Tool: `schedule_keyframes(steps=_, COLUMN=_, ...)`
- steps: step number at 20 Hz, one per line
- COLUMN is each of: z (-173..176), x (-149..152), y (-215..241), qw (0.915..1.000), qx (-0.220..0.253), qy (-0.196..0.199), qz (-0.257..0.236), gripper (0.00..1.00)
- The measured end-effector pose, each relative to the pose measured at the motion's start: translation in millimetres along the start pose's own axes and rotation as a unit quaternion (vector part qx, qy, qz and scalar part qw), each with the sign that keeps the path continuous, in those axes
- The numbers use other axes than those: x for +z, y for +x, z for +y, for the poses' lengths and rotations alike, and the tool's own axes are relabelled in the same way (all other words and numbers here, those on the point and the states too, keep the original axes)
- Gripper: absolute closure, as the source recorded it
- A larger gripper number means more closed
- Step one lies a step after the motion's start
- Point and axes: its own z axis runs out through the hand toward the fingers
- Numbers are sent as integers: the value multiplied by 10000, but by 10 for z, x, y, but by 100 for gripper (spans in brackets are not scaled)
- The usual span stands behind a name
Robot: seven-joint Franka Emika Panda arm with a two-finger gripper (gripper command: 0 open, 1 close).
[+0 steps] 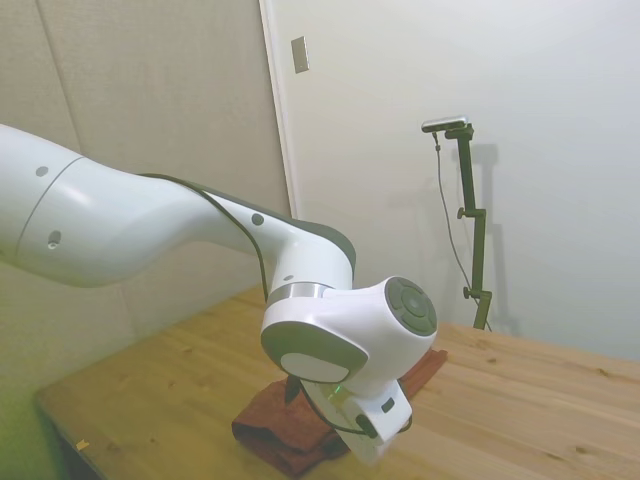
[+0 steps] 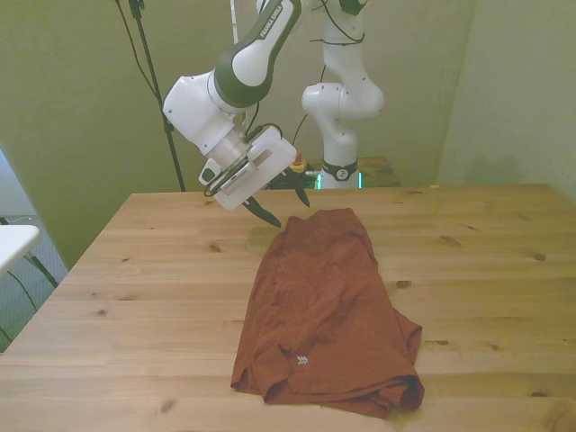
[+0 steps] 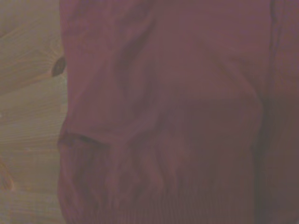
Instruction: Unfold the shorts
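I have the gripper (image 2: 282,209) hanging open and empty just above the table (image 2: 135,270), off the far corner of the shorts (image 2: 324,315) at about eleven o'clock from the cloth's middle. The shorts lie mid-table, doubled over on themselves, with layered edges bunched at the near end. As I judge it, the unfolding is not begun: a grasp and the spreading remain.

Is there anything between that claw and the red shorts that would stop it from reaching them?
Nothing visible does. The open gripper hangs just above the far end of the shorts, with only air and bare table around.
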Motion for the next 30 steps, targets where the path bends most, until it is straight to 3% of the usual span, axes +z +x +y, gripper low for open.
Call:
schedule_keyframes(steps=12, z=13, x=235, y=13, qw=9996, qx=-144, qy=-45, qz=-236, gripper=0)
schedule_keyframes(steps=13, z=18, x=241, y=12, qw=9996, qx=-151, qy=-42, qz=-239, gripper=100)
schedule_keyframes(steps=30, z=52, x=223, y=20, qw=9997, qx=-147, qy=6, qz=-216, gripper=100)
